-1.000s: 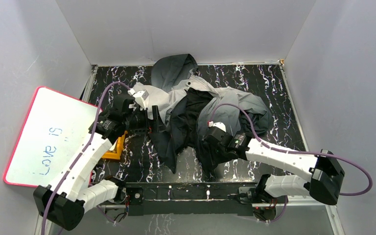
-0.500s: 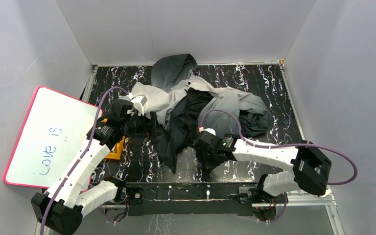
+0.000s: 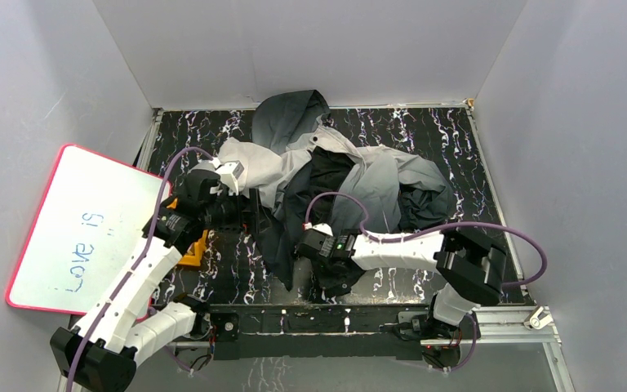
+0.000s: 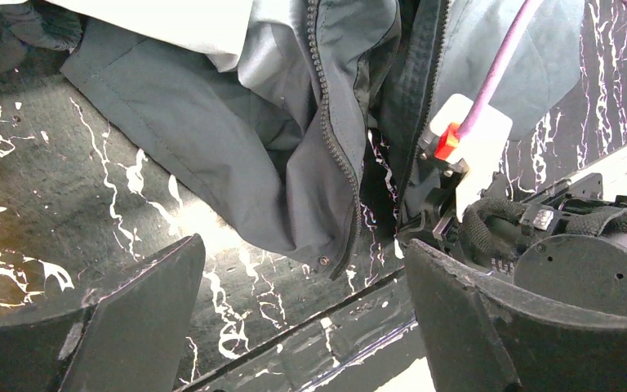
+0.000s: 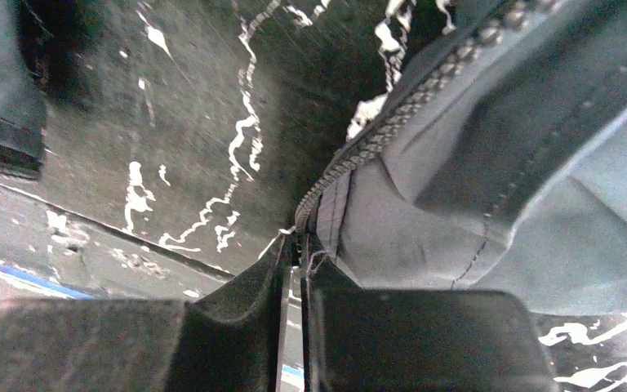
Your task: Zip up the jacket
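Jacket [image 3: 326,175]: lying crumpled on the table [image 3: 449,139], unzipped, hem toward the arms. Pinching the bottom of one zipper edge [image 5: 351,155] tight in the right gripper [image 5: 298,245]; holding the left gripper [image 4: 300,249] spread wide over the other edge. Risking the thin tape slipping free under a sideways tug.

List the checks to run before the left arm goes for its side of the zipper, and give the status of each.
1. The right fingers are shut on the bottom end of one zipper edge of the large grey hooded jacket: ok.
2. The left fingers are open wide: ok.
3. The other zipper edge shows in the left wrist view, with its lower end ahead, between the fingers: ok.
4. The left fingers grip that edge: not ok, it is untouched.
5. The two zipper edges are joined: not ok, they are apart.
6. Where the slider sits: cannot tell.
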Tool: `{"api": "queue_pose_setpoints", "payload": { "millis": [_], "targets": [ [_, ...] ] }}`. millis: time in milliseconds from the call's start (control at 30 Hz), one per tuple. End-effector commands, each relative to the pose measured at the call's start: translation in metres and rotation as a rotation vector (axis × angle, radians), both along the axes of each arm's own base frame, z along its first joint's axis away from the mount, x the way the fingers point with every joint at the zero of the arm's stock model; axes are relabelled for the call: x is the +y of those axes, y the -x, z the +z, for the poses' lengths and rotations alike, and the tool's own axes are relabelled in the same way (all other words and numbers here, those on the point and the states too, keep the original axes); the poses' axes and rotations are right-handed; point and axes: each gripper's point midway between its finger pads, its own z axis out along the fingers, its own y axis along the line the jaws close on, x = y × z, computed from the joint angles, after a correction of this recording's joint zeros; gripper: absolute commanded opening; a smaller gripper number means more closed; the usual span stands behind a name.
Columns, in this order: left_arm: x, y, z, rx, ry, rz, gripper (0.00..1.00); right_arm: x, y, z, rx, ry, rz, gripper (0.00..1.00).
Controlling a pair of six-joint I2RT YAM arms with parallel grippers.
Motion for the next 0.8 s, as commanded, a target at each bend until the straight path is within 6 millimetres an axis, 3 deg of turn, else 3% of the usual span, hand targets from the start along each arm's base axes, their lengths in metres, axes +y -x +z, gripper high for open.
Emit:
{"api": "queue_pose_setpoints", "payload": {
  "millis": [0, 167, 367, 567, 767],
  "targets": [
    [0.001, 0.001, -0.001, -0.027, 0.012, -0.005, 0.92, 0.019, -0.012, 0.013, -0.061, -0.023, -0.007, 0.18],
    [-0.003, 0.0, -0.004, -0.034, 0.028, -0.013, 0.92, 0.012, -0.017, 0.037, -0.11, -0.035, -0.032, 0.28],
    [-0.005, -0.002, -0.008, -0.036, 0.032, -0.023, 0.92, -0.01, -0.016, 0.057, -0.147, -0.053, -0.085, 0.38],
    [-0.008, -0.005, -0.009, -0.052, 0.042, -0.035, 0.92, -0.039, -0.007, 0.051, -0.138, -0.027, -0.094, 0.55],
    [-0.008, -0.006, -0.016, -0.059, 0.048, -0.033, 0.92, -0.051, -0.005, 0.04, -0.146, -0.01, -0.083, 0.66]
  ]
}}
